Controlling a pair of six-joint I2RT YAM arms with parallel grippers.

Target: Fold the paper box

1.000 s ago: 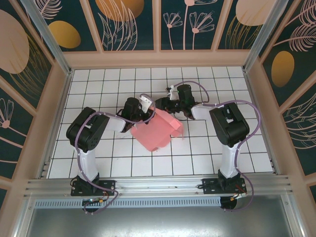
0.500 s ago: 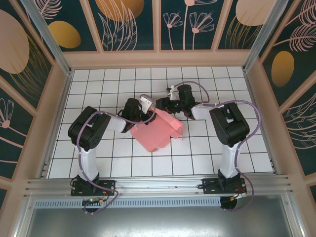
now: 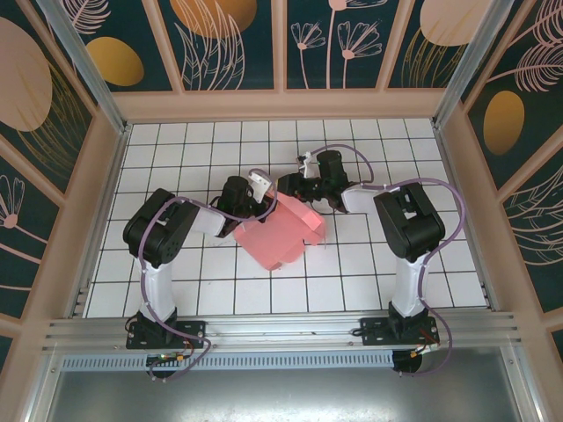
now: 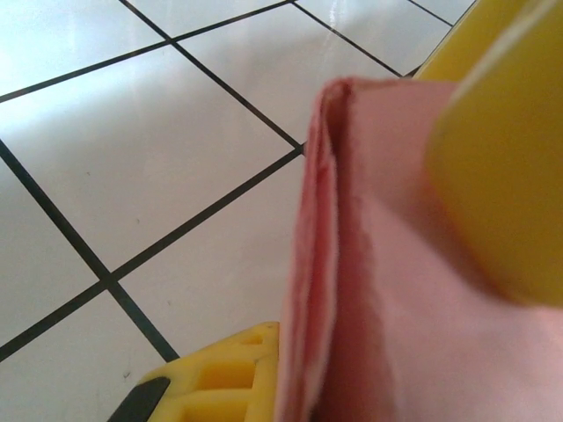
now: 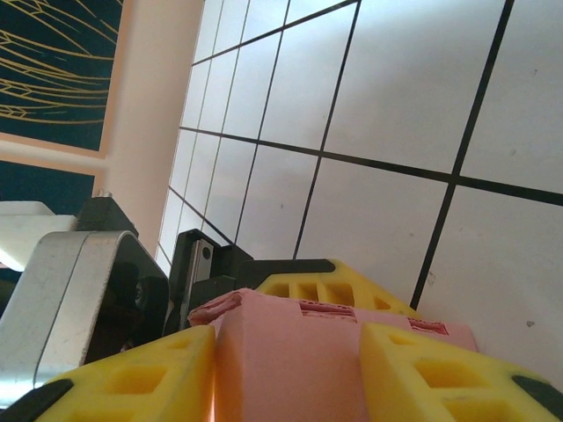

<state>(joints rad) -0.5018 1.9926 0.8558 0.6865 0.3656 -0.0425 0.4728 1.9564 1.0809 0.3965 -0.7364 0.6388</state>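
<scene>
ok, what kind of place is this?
Likely a lab robot cell: left arm and right arm bolted to an aluminium rail, white gridded tabletop, printed panel walls enclosing it.

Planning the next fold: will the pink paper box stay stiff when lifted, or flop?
Probably fairly stiff: the paper box shows thin, layered card edges in the left gripper. Likely light, and apt to crease where pinched.

The left gripper (image 4: 369,281) pinches the doubled edge of the pink paper box (image 4: 352,176) between yellow fingers (image 4: 506,176), above the tiled tabletop (image 4: 132,149).
</scene>
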